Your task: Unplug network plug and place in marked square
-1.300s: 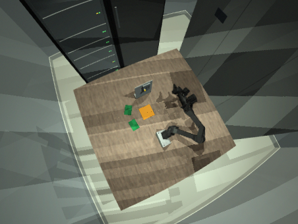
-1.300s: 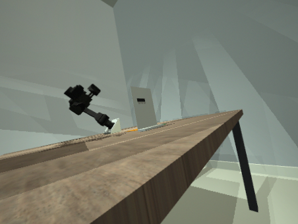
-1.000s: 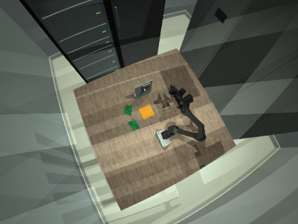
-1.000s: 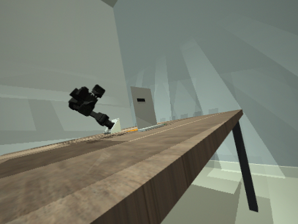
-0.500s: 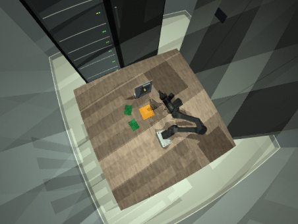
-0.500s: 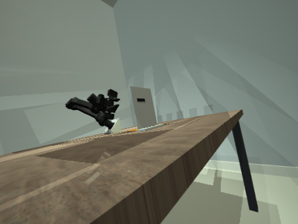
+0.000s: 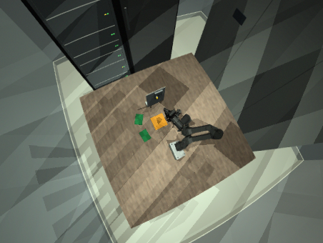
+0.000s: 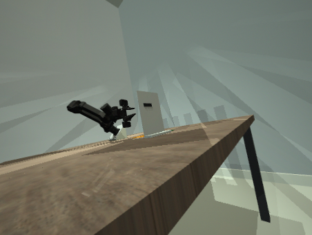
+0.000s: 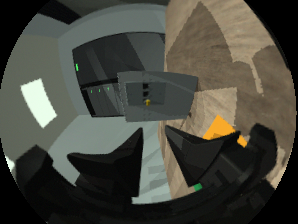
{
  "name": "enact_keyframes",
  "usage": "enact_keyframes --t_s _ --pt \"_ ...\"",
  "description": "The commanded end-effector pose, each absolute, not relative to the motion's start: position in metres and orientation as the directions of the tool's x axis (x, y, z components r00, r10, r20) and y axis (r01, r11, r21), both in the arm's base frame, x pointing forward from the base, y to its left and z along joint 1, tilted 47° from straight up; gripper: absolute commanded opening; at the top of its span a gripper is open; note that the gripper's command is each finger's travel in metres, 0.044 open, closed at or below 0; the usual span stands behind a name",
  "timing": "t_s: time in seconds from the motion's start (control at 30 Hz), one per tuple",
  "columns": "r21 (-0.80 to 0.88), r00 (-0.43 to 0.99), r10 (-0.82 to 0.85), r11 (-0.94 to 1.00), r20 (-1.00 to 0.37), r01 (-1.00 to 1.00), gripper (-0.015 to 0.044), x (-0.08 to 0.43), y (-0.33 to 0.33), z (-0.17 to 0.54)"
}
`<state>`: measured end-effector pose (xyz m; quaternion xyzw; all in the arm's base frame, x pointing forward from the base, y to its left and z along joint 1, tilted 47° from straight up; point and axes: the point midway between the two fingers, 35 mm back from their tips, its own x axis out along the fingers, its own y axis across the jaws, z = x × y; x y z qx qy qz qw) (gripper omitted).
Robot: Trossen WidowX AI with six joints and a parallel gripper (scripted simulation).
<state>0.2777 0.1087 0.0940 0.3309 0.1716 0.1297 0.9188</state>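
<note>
The grey upright panel stands on the table near the back. The small yellow plug sits in its socket on the panel's face. My gripper hangs in the air a short way in front of the panel and points at it. Its fingers are partly open, with nothing between them. They touch neither the plug nor the panel. The orange marked square lies on the table below and beside the gripper.
Two green patches lie on the table left of the orange square. The arm's base plate sits near the table's middle. Tall dark server racks stand behind the table's back edge.
</note>
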Motion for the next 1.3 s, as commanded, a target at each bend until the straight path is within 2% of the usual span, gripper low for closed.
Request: enact_keyframes --t_s 0.0,0.67,1.27 --pt "0.678 0.902 0.364 0.726 -0.232 -0.119 0.0156 0.272 0.111 0.089" --pt "0.678 0.903 0.364 0.726 -0.229 -0.121 0.0156 0.328 0.123 0.088" --pt "0.678 0.903 0.364 0.725 -0.228 -0.121 0.0156 0.352 0.128 0.088"
